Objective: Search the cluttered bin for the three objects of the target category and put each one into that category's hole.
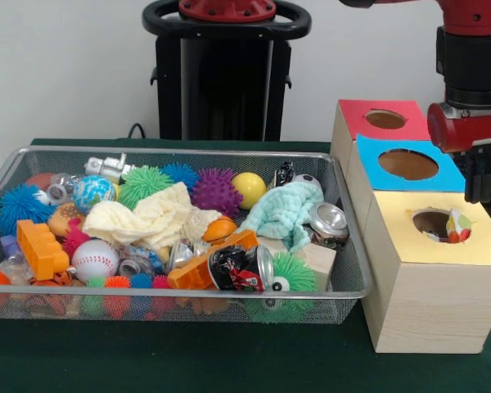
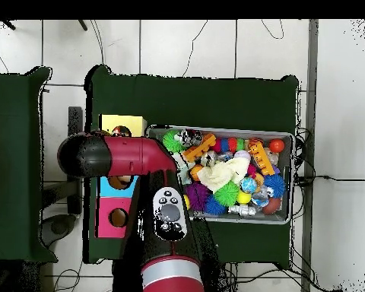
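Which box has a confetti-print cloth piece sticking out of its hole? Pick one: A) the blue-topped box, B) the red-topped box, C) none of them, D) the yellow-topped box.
D: in the front view a confetti-print cloth piece sits at the rim of the hole in the yellow-topped box, while the red-topped box and blue-topped box show only bare holes.

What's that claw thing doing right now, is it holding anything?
Gripper: above the boxes; it is closed, and nothing shows in it.

Confetti cloth [image 1: 457, 226] (multicoloured), yellow box top [image 1: 475, 244]
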Available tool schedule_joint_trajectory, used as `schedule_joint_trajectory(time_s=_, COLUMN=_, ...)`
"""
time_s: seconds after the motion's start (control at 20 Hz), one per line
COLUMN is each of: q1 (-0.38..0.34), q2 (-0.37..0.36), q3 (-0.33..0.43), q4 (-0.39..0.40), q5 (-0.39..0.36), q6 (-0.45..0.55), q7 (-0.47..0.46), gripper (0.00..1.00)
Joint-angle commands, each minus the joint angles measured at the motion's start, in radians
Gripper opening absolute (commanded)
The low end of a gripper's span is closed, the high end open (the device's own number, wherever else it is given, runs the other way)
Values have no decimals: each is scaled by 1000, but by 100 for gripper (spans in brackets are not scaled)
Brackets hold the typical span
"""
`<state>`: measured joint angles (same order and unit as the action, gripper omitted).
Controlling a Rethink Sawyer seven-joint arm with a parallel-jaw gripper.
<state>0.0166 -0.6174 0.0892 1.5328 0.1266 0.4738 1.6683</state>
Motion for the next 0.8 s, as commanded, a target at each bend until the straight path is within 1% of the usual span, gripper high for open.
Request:
schedule_joint_trajectory(time_s=0.05, q1=4, q2=-5, q3=-46, q4=18, q5=-42, q6=71, q7=139, gripper=0)
schedule_joint_trajectory(time_s=0.2, q1=5, q2=3, q3=-49, q4=8, q5=-38, q6=70, q7=133, gripper=0)
schedule_joint_trajectory(time_s=0.4, q1=-8, q2=69, q3=-14, q4=-33, q5=-10, q6=12, q7=139, gripper=0)
schedule_joint_trajectory(time_s=0.55, q1=14, q2=134, q3=-34, q4=-102, q5=3, q6=1, q7=171, gripper=0)
schedule_joint_trajectory(time_s=0.8, q1=31, q2=162, q3=-56, q4=-137, q5=7, q6=6, q7=187, gripper=0)
